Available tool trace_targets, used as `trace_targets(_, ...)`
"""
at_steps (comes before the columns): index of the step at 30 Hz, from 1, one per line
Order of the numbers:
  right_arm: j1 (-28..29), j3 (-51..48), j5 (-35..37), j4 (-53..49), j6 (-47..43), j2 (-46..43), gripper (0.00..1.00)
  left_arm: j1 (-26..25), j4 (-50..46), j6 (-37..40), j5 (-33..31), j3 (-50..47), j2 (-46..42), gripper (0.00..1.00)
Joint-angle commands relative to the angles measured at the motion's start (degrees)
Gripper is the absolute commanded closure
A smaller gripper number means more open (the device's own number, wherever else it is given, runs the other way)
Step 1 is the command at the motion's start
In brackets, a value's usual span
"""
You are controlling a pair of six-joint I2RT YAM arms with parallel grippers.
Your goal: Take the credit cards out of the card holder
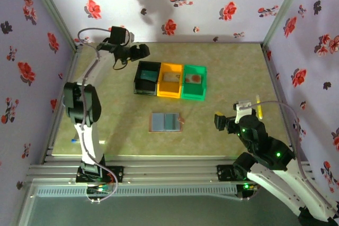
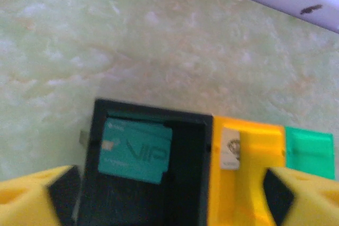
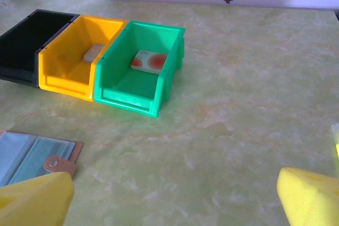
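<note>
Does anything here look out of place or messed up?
Only the teal card lies slightly crooked in the black bin, edges not square to its walls. The card holder lies open, flat; nothing looks spilled or damaged.

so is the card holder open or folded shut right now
Open: the card holder lies spread flat on the table, blue-grey inside facing up, its clasp tab sticking out at one edge.

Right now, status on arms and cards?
Left gripper fingers open above black plastic bin, teal-green card inside. Right gripper open, empty. Brownish-pink folding card holder open flat on table. Nothing blocking it.
</note>
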Motion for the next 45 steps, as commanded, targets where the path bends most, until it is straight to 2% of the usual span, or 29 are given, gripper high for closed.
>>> trace_targets(1,-0.42,-0.6,-1.04,1.43,-1.18,0.2,0.01,-3.73,6.33,2.13,-2.62,-7.34,-10.02,0.0)
trace_targets(5,-0.42,-0.28,-2.43,1.51,-1.14,1.47,0.01,-7.32,11.17,3.66,-6.95,-18.19,-19.68,0.0)
trace_targets(12,-0.36,0.93,-4.32,1.52,-1.79,5.08,0.01,-11.2,21.09,8.91,-9.97,-36.88,-37.8,0.0)
trace_targets(17,-0.42,2.64,-5.29,1.2,-0.74,9.1,0.01,-11.35,24.69,6.64,-16.83,-46.08,-48.17,0.0)
trace_targets(22,0.45,4.17,-5.29,3.75,4.33,13.95,0.01,-11.09,32.93,2.16,-17.2,-58.41,-57.18,0.0)
trace_targets(23,0.91,4.15,-7.07,5.04,5.79,15.06,0.01,-10.99,32.4,1.74,-17.21,-58.98,-57.61,0.0)
trace_targets(26,3.5,4.7,-6.61,8.26,9.72,20.22,0.01,-10.99,29.41,0.65,-17.26,-58.69,-57.74,0.0)
trace_targets(28,6.39,5.9,-3.69,9.37,11.42,24.83,0.01,-11.01,28.12,-0.92,-17.48,-58.15,-56.93,0.0)
trace_targets(31,10.02,7.5,-0.36,10.61,14.6,30.93,0.01,-11.12,25.72,2.03,-17.08,-56.62,-55.74,0.0)
trace_targets(36,14.16,7.84,0.74,15.14,21.57,38.06,0.01,-11.68,22.4,0.73,-24.39,-56.48,-54.25,0.0)
trace_targets(41,18.79,7.92,4.68,18.63,25.08,43.69,0.01,-13.03,19.08,0.06,-27.19,-54.16,-52.57,0.0)
trace_targets(45,20.66,8.91,5.04,20.05,28.38,47.98,0.01,-13.25,17.82,-0.36,-28.99,-53.75,-51.46,0.0)
